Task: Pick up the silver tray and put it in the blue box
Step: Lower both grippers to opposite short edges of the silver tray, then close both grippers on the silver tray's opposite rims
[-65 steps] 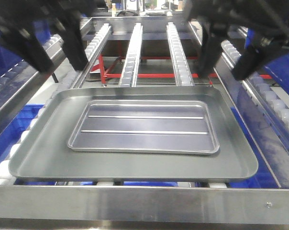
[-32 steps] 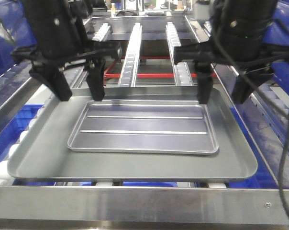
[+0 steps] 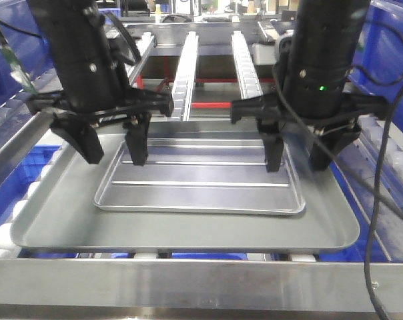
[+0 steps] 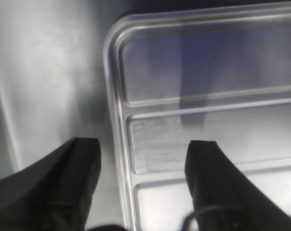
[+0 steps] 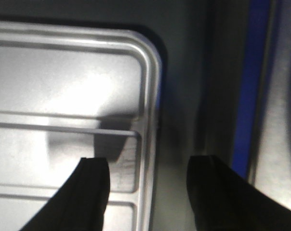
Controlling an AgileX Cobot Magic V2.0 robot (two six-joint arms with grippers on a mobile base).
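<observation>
Silver tray (image 3: 200, 177) was seen nested inside a larger grey tray (image 3: 188, 230) on rollers (image 3: 186, 73). Its short rims were straddled by the spread fingers of the left gripper (image 3: 116, 159) and right gripper (image 3: 296, 166). An uneven pinch, it was judged, could tilt or drop it, or drag the grey tray along.

The silver tray (image 3: 201, 180) is shiny, reflective metal; the larger grey tray (image 3: 61, 220) beneath is dull, matt plastic.
</observation>
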